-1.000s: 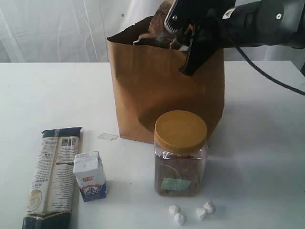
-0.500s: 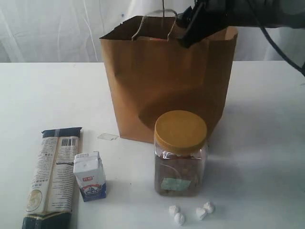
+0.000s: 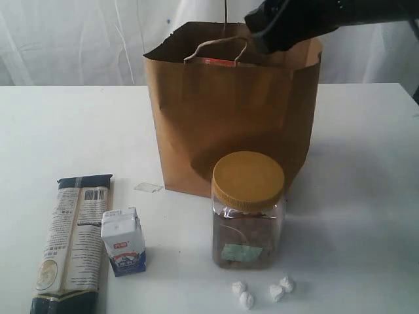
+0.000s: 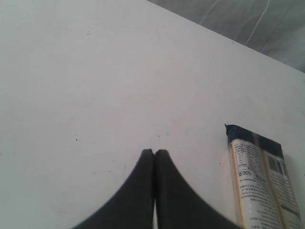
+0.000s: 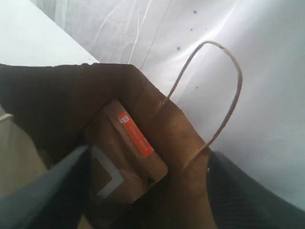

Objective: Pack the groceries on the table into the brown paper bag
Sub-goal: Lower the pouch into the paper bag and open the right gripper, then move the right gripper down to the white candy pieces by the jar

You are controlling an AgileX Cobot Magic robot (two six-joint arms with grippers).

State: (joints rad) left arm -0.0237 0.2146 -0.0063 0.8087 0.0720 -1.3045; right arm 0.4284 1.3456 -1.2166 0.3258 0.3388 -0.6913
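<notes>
Four lots of groceries are out on the table: the long dark-blue pasta packet, the small white carton, the yellow-lidded clear jar and a scatter of small white wrapped pieces. All of them lie well away from the right gripper, which hangs at the mouth of the brown paper bag. Its fingers stand wide apart, released. In the gap below them, down inside the bag, sits the brown-orange pouch, tilted against the bag's wall with its orange label facing up. One finger looks close to the pouch's edge and the other is clearly off it, so I read this as the letting-go step, not a grip. The twisted handle arches just beyond the fingers. Over on the other side, the left gripper is clenched on nothing, fingertips pressed together over bare tabletop, and the end of the pasta packet lies off to one side of them, near but not touching. The packing looks partway to me: one item in that I can see, four lots to go. The next move, I'd say, calls for the right arm to lift straight clear of the rim without snagging that handle, then go for the jar, the loose thing nearest those open fingers. The bag itself stands upright and open, plain kraft creased at the rim, taller than the jar in front of it.
</notes>
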